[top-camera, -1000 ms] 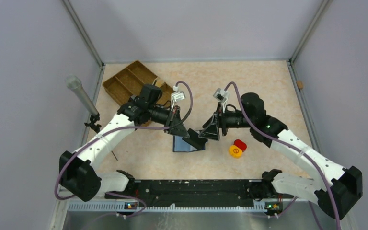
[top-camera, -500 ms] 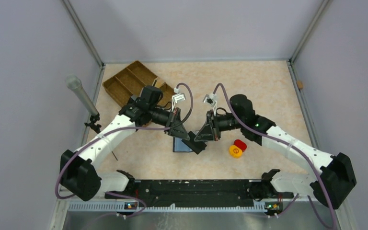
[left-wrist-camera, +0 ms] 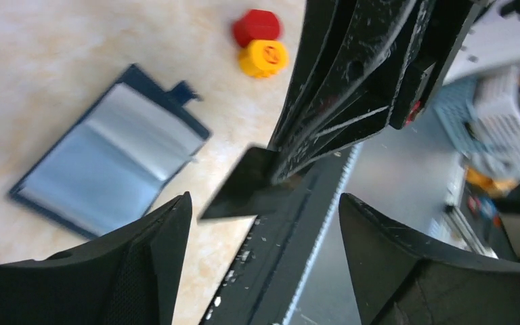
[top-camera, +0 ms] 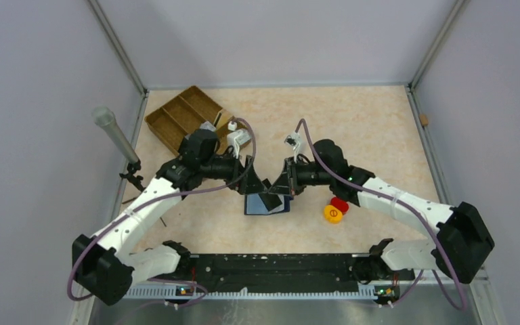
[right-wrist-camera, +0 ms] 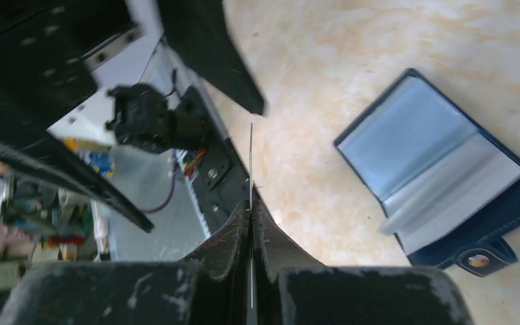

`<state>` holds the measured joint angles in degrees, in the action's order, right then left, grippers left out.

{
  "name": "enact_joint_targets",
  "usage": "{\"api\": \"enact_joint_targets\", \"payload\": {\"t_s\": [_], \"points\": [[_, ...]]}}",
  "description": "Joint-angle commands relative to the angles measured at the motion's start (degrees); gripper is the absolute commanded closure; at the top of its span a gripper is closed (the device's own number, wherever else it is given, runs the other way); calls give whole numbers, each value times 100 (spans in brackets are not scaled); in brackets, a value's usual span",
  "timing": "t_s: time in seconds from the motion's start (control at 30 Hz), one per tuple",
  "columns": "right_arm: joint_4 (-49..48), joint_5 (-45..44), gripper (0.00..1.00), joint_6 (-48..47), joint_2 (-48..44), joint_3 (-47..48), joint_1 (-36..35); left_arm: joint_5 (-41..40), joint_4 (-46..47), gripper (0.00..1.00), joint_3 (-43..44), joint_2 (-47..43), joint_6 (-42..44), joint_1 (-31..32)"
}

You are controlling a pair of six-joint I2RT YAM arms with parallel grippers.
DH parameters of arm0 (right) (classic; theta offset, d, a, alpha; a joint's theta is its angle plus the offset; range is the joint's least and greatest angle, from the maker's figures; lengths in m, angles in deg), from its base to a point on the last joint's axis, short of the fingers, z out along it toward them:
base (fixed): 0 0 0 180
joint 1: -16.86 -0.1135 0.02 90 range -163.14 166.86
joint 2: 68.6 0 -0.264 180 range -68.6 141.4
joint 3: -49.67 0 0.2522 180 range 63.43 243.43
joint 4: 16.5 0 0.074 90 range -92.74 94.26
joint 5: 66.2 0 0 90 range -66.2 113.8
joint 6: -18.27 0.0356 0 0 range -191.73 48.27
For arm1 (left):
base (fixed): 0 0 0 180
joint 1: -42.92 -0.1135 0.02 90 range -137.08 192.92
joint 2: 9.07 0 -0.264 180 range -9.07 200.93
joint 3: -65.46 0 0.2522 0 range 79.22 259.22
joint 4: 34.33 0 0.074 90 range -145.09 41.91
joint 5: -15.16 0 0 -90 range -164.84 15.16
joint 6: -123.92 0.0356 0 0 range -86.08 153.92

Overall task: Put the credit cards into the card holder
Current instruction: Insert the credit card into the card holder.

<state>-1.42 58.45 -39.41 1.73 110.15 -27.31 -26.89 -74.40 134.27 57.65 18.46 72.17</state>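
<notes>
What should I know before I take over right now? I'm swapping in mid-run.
Left gripper: open, holding nothing.
Right gripper: shut on one dark credit card, held in the air, not yet at the holder.
Card holder: lying open on the table, no card visible in it.
Left to do: slot this card in, then the other cards in the brown tray.

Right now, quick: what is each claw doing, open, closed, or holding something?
Left gripper: open, holding nothing.
Right gripper: shut on a credit card.
</notes>
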Motion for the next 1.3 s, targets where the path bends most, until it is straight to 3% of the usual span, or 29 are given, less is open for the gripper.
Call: {"api": "enact_joint_targets", "payload": {"t_s": [0.0,0.1,0.2,0.4,0.63,0.93,1.27], "points": [[-490,-1710,100,973,339,-135,-231,-2367,647,16,-489,-699,-869,-69],[-409,-2747,100,1300,739,224,-729,-3446,900,16,-929,-995,-1469,-75],[-390,-3521,100,1605,1255,572,-1173,-3971,1084,18,-1331,-1203,-2103,-77],[-382,-4268,100,2008,2115,768,-1460,-3736,1861,22,-2187,-1325,-2966,-72],[-167,-4991,100,2220,1719,155,-1455,-3577,2413,29,-2593,-621,-3243,-15],[-587,-4765,100,2346,1304,-712,-1021,-4290,2313,32,-2249,491,-3004,420],[-1992,-3657,100,2469,1299,-1432,-507,-4389,2723,40,-2213,1356,-3049,472]]}}
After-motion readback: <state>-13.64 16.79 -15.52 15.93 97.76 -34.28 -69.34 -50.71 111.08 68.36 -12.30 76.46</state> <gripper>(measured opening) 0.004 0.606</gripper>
